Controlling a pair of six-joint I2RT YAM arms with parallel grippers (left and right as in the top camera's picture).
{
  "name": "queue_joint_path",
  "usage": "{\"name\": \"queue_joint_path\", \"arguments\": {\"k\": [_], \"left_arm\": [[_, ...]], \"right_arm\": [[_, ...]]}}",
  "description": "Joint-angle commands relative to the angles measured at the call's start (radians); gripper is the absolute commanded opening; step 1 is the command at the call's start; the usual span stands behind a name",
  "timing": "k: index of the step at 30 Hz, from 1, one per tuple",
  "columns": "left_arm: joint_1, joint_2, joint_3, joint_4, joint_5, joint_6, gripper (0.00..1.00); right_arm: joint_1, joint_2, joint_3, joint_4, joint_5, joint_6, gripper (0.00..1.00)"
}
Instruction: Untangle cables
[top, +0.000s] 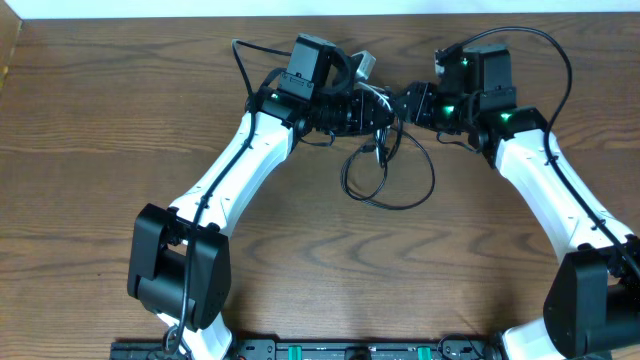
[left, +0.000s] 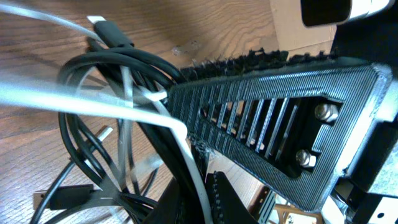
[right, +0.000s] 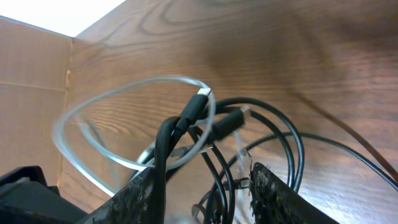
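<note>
Overhead view: left gripper (top: 385, 112) clenches the tangle of thin black and white cords (right: 224, 124), loops trailing nearward; right gripper (top: 406, 103), jaws parted, straddles it from the right.

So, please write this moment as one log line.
left gripper: shut on cables | right gripper: open, black cable between jaws | cables: tangled, loops hang loose

bench (top: 100, 120): brown wood grain all over, we'd say walnut-ish
black cable (left: 143, 59): plain glossy black
white cable (left: 62, 102): white, looks kinda silvery to us
arms (top: 225, 170): white shells, black joints, little green lights we spotted up top
left hand fingers (left: 261, 84): matte black, fine ribbed pattern
</note>
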Motion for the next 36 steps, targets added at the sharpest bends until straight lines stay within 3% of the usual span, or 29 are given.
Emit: {"name": "queue_joint_path", "arguments": {"k": [1,12,36], "left_arm": [[-0.021,-0.009,0.016,0.003,0.074,0.024,0.07],[-0.002,-0.013,0.016,0.018,0.073,0.025,0.07],[0.124,-0.017,0.016,-0.005,0.074,0.043,0.07]], "right_arm": [[0.022,0.012,0.005,0.010,-0.031,0.016,0.47],[0.021,0.063,0.005,-0.188,-0.002,-0.027,0.30],[0.036,0.066,0.004,-0.412,-0.024,-0.209,0.25]]}}
